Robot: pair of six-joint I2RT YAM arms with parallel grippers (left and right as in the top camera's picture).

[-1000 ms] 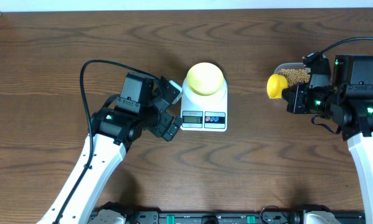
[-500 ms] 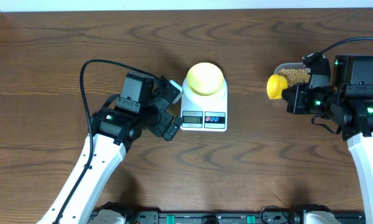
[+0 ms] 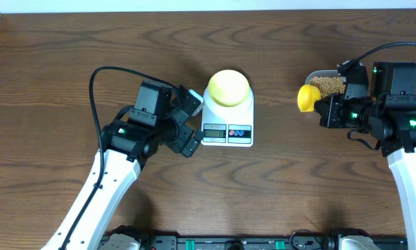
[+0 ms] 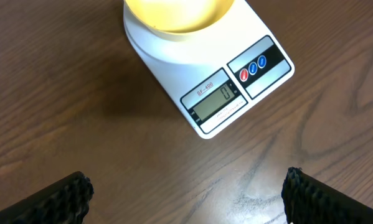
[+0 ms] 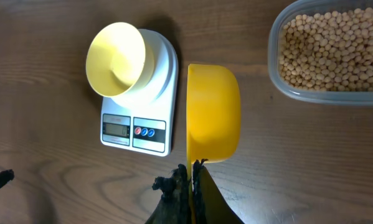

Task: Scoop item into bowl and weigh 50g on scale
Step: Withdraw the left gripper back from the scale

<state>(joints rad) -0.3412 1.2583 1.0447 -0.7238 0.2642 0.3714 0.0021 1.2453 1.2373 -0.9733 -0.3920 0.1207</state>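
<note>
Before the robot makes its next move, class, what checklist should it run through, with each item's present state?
1. Empty small round pale yellow bowl sits on white rectangular digital scale: ok.
2. Its display reads 0: ok.
3. Grip: right fingers shut on bright yellow plastic scoop handle: ok.
4. Scoop contents: cannot tell; its opening faces sideways.
5. Supply: clear plastic tub holds tan round beans: ok.
6. Clearance: left fingers open, apart from scale: ok.

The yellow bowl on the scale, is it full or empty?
Empty. The bowl shows only bare pale yellow inside, and the scale display reads 0.
</note>
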